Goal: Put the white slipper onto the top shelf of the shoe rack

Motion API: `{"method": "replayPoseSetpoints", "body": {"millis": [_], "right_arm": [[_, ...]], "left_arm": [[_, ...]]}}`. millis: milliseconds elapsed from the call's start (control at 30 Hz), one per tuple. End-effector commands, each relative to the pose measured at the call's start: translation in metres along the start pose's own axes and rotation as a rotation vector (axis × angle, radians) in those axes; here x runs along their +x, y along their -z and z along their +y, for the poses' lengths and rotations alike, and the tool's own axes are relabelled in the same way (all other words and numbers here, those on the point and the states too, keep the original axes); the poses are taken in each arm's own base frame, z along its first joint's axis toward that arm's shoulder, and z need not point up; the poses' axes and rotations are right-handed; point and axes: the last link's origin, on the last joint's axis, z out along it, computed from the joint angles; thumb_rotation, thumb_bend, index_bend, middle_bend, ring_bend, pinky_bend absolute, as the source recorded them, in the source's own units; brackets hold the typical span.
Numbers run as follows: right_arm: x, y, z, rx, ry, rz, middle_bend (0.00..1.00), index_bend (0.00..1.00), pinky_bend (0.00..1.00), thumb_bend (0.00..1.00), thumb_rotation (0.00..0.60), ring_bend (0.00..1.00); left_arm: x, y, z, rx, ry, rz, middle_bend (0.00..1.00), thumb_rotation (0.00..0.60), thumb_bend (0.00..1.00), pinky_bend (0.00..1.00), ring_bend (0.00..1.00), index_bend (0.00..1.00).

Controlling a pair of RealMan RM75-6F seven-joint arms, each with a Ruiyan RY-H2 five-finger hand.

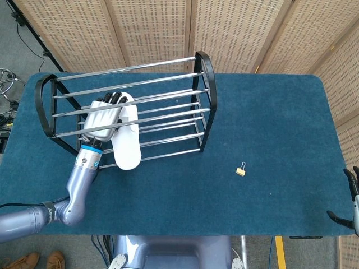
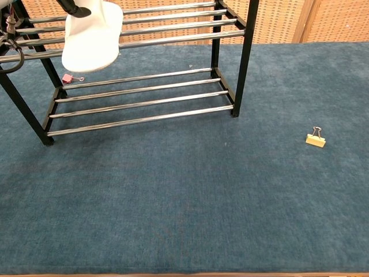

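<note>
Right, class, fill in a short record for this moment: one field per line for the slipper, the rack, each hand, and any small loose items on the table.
slipper: white slipper lies on the middle shelf of the shoe rack, heel end overhanging the front
left hand: left hand rests on the slipper, fingers spread
right hand: right hand at the table's far right edge, away from the rack; state unclear
loose items: yellow binder clip on the blue table; pink binder clip under the rack

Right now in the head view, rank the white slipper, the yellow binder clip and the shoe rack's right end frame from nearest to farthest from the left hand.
1. white slipper, directly under the left hand
2. shoe rack's right end frame, to the hand's right
3. yellow binder clip, out on the open table, farthest right
</note>
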Motion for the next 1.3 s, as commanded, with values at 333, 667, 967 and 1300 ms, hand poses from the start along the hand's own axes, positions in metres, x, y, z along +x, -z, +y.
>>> {"method": "replayPoseSetpoints", "body": {"millis": [333,667,967,1300], "right_arm": [[0.0,0.0,0.0,0.0,0.001,0.001,0.0,0.0,0.0,0.0,0.6,0.0],[0.0,0.001,-0.001,0.001,0.002,0.0,0.0,0.0,0.0,0.0,0.6,0.0],[0.001,0.001,0.001,-0.004,-0.002,0.003,0.0,0.0,0.0,0.0,0.6,0.0],[0.001,0.001,0.001,-0.003,-0.003,0.004,0.0,0.0,0.0,0.0,0.6,0.0]], "left_arm": [[0.002,0.011,0.001,-0.012,-0.025,-0.022,0.25,0.6,0.23,0.53,0.24,0.3],[0.005,0.019,0.006,-0.037,-0.018,-0.023,0.25,0.6,0.24,0.53,0.24,0.29],[0.012,0.025,0.015,-0.065,0.0,-0.021,0.25,0.6,0.24,0.53,0.24,0.29],[0.009,0.031,0.029,-0.105,0.005,-0.041,0.25,0.6,0.23,0.53,0.25,0.29]]}}
